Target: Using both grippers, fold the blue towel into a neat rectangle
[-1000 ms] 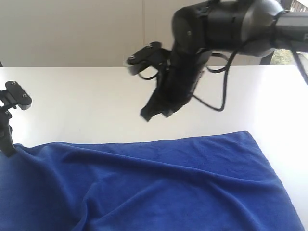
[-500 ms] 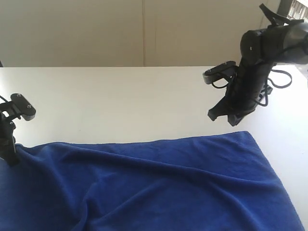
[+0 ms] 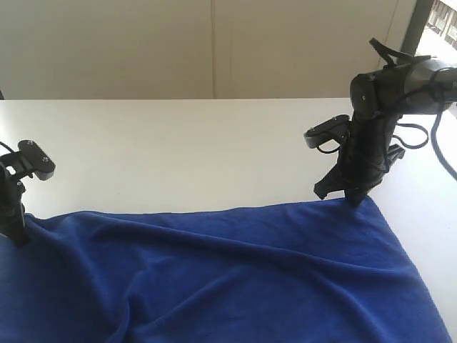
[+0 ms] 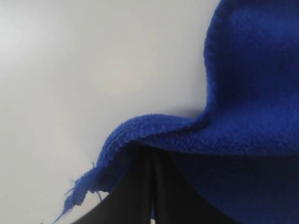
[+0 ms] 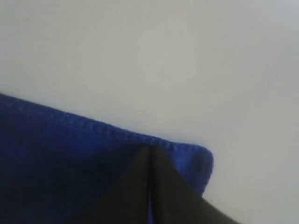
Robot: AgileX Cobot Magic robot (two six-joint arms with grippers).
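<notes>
The blue towel (image 3: 250, 271) lies rumpled across the near half of the white table (image 3: 178, 143). My left gripper (image 3: 16, 236) is at the towel's far left corner. In the left wrist view its jaws (image 4: 152, 154) are pressed together, with the frayed towel corner (image 4: 140, 130) draped over their tips. My right gripper (image 3: 348, 199) points down at the towel's far right corner. In the right wrist view its jaws (image 5: 149, 150) are together, tips at the stitched edge of the towel (image 5: 56, 154). I cannot see cloth gripped between them.
Bare white table top stretches behind the towel to a pale wall (image 3: 214, 43). A loose black cable (image 3: 410, 136) hangs by the right arm. The towel runs off the bottom edge of the exterior view.
The right arm has swung from the middle of the table out to the right and come down onto the towel's far right corner. The left gripper has barely moved.
</notes>
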